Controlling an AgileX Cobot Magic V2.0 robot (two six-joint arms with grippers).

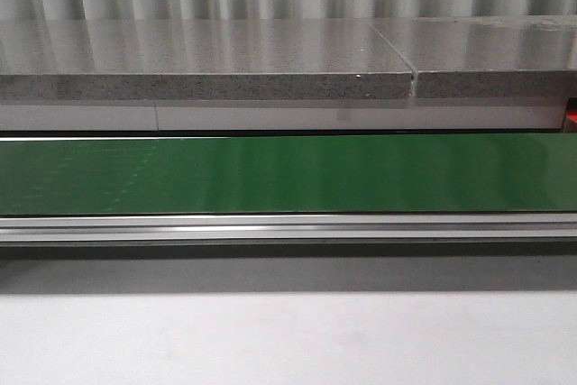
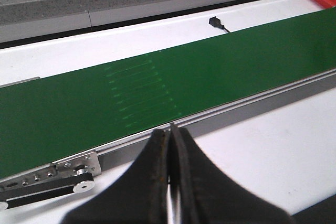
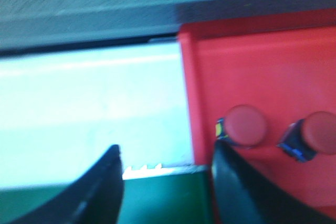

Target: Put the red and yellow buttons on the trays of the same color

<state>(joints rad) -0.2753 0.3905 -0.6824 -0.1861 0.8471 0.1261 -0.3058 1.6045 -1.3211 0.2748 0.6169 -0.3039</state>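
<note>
Two red buttons [image 3: 245, 125] [image 3: 315, 135] are sitting in the red tray [image 3: 273, 72] at the right of the right wrist view, side by side, a small gap between them. Both are lying tilted, round red caps facing the camera, blue bodies trailing toward lower left; the view is blurred, so the exact axis is unclear. Right gripper [image 3: 167, 182] is hanging with jaws spread wide, nothing between them, one finger [image 3: 231, 182] overlapping the tray edge just beside the nearer button. Left gripper [image 2: 170, 150] is hovering beside the green conveyor belt [image 2: 157, 85], jaws pressed together, empty. Front view is showing only the bare belt [image 1: 288, 173] and grey countertop [image 1: 207, 60].
</note>
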